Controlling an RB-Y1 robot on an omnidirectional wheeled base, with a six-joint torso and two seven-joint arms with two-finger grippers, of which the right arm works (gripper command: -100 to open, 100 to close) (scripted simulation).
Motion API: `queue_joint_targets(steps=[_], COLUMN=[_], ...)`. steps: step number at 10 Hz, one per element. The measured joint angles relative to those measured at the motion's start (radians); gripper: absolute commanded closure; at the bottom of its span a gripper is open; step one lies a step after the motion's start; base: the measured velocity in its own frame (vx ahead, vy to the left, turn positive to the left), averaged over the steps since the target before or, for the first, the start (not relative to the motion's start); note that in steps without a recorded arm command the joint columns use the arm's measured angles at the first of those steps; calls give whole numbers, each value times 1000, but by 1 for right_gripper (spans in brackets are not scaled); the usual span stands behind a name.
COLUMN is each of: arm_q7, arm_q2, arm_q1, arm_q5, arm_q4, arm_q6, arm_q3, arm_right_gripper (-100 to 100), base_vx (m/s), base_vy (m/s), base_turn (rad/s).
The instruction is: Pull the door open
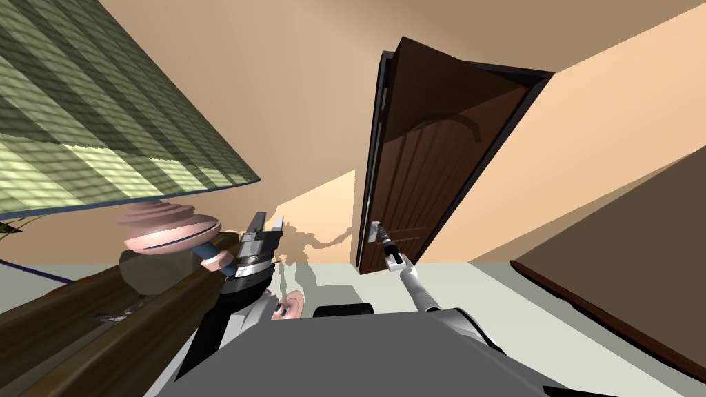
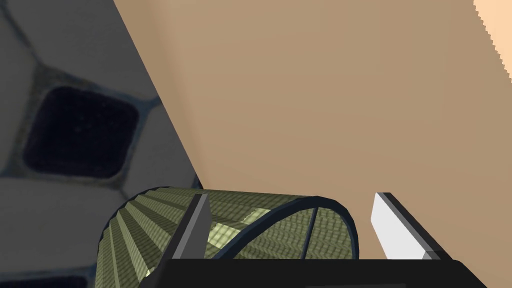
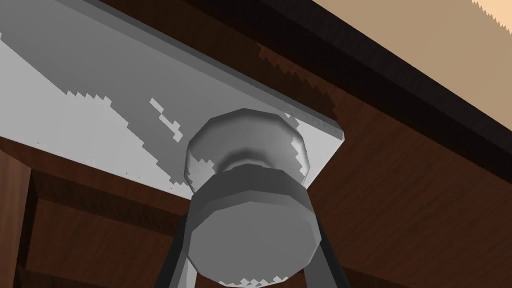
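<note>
The dark brown door (image 1: 420, 186) stands upright in its dark frame (image 1: 482, 165) in the far wall, and its edge on the knob's side seems to stand a little out of the frame. The round grey knob (image 3: 252, 240) sits on a light grey plate (image 3: 90, 110) close to that edge. The knob's axis points straight out of the door, with its flat face toward the right gripper (image 1: 381, 236). The right arm is stretched forward to the door, and its two fingers (image 3: 172, 265) are clamped on the knob, one on each side, so the knob lies between them. The left gripper (image 1: 265, 224) is held near a lamp on my left, with its fingers (image 2: 197, 225) apart and nothing between them. The lamp's green shade (image 2: 225, 230) lies just behind them. The lamp has a pink base (image 1: 169, 234) and stands on the pale floor.
</note>
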Motion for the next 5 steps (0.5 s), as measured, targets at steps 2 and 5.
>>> queue_joint_targets(steps=[2,5], arm_q7=[-43,-116], arm_q2=[-1,-11], arm_q1=[-1,-2], arm_q5=[-33,-97], arm_q4=[2,13], arm_q6=[2,-2], arm_q3=[2,7], arm_right_gripper=[100,100], base_vx=[-50,-60], base_vy=[-35,-49], base_turn=[70,142])
